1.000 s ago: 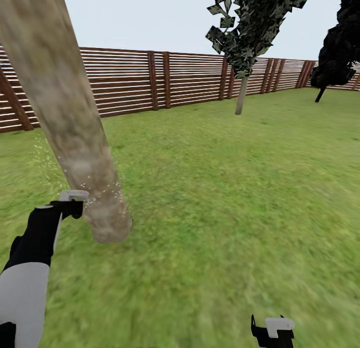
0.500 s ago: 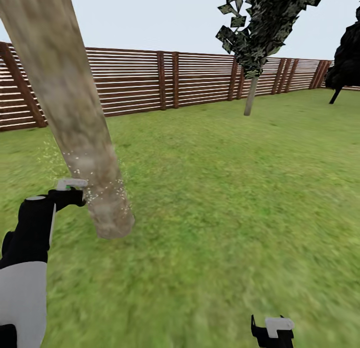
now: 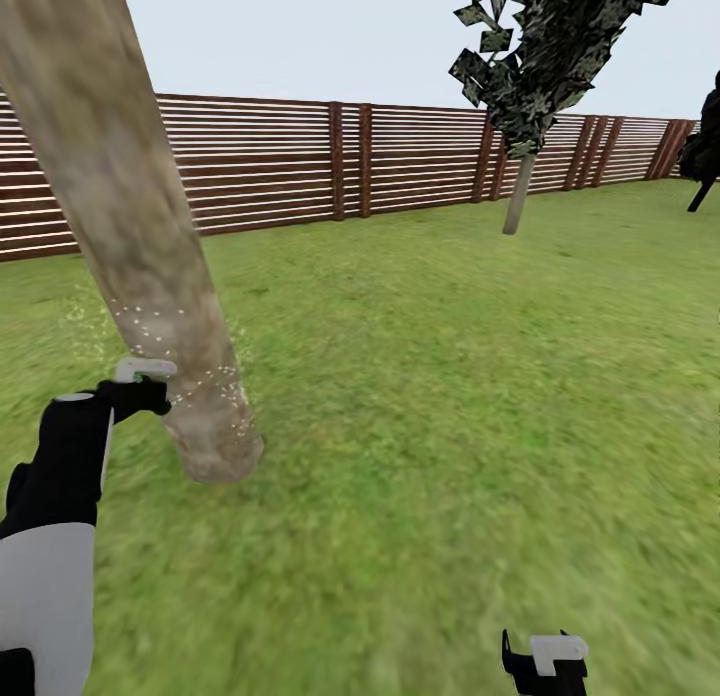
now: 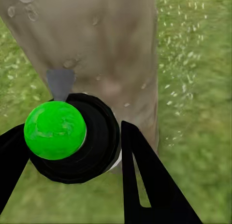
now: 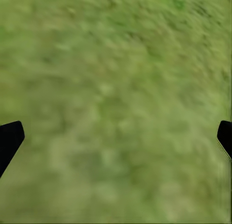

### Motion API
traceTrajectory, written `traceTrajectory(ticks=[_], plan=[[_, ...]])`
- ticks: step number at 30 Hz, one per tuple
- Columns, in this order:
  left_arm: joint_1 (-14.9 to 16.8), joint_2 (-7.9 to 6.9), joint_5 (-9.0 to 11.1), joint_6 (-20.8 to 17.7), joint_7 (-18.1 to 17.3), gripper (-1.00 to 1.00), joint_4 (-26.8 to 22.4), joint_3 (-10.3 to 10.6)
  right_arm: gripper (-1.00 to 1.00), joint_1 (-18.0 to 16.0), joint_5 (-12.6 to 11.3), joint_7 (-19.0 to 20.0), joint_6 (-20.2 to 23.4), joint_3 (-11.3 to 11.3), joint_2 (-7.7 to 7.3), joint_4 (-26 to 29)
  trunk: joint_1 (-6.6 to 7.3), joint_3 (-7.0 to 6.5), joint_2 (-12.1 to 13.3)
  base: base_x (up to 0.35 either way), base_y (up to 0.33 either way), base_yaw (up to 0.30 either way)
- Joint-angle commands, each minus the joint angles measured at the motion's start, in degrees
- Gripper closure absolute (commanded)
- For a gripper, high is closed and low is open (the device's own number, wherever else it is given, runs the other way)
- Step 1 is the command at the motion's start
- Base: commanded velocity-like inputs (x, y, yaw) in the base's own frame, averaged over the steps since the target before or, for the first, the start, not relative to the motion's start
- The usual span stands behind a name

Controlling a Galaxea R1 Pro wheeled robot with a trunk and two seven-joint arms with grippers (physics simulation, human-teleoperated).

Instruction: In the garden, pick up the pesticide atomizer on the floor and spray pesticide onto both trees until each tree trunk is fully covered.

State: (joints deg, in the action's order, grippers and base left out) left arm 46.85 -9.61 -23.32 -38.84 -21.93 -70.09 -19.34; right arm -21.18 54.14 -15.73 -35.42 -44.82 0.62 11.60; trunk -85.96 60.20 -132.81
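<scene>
Nearest, at the right, the right gripper [image 3: 545, 661] hangs low over bare grass [image 3: 450, 456], its fingers spread wide with nothing between them. At the near left, the left gripper [image 3: 140, 391] is clamped around the pesticide atomizer [image 4: 72, 137], whose top dot shows green in the wrist view, and its nozzle faces the lower part of the near tree trunk [image 3: 150, 276], just beside the bark. Pale droplets [image 3: 215, 391] fleck the trunk low down and hang in the air to either side of it, so the spraying step looks under way. To do it well, I would keep the nozzle square to the bark and close, sweep slowly up the column and round its far side, and not let the can tip, since drift onto the grass is wasted. How much of the trunk is coated I cannot tell, as the speckle is faint. Farther off to the right stands the second tree [image 3: 520, 191], well apart, in front of the slatted fence [image 3: 300, 166], apparently waiting its turn.
</scene>
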Motion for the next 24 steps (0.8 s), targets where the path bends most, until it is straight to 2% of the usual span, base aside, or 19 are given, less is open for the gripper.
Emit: traceTrajectory(ticks=[1, 6, 9, 13, 17, 24], plan=[[0.00, -0.04, -0.01, -0.05, 0.03, 1.00, -0.09, 0.00, -1.00, 0.00, 0.00, 0.00, 0.00, 0.00, 0.00, 0.00, 0.00, 0.00, 0.00, 0.034, -0.255, 0.000], [-0.08, -0.11, 0.02, -0.09, 0.11, 1.00, 0.34, -0.06, -1.00, 0.00, 0.00, 0.00, 0.00, 0.00, 0.00, 0.00, 0.00, 0.00, 0.00, 0.004, -0.271, 0.006], [-0.09, -0.56, 0.03, -0.03, 0.50, 1.00, 3.61, -0.41, -1.00, 0.00, 0.00, 0.00, 0.00, 0.00, 0.00, 0.00, 0.00, 0.00, 0.00, 0.033, -0.270, 0.225], [-0.12, -0.28, 0.15, -0.01, 4.71, 1.00, 5.01, -0.02, -1.00, 0.00, 0.00, 0.00, 0.00, 0.00, 0.00, 0.00, 0.00, 0.00, 0.00, 0.209, -0.209, 0.254], [-0.10, -0.15, 0.14, -0.01, 4.98, 1.00, 5.06, 0.05, -1.00, 0.00, 0.07, 0.00, 0.00, 0.06, 0.00, 0.00, 0.00, 0.00, 0.00, 0.226, -0.194, 0.047], [-0.09, -0.19, 0.15, -0.01, 4.99, 1.00, 5.07, 0.00, -1.00, 0.00, 0.09, 0.05, 0.00, 0.00, 0.00, 0.00, 0.00, 0.00, 0.00, 0.016, -0.268, 0.000]])
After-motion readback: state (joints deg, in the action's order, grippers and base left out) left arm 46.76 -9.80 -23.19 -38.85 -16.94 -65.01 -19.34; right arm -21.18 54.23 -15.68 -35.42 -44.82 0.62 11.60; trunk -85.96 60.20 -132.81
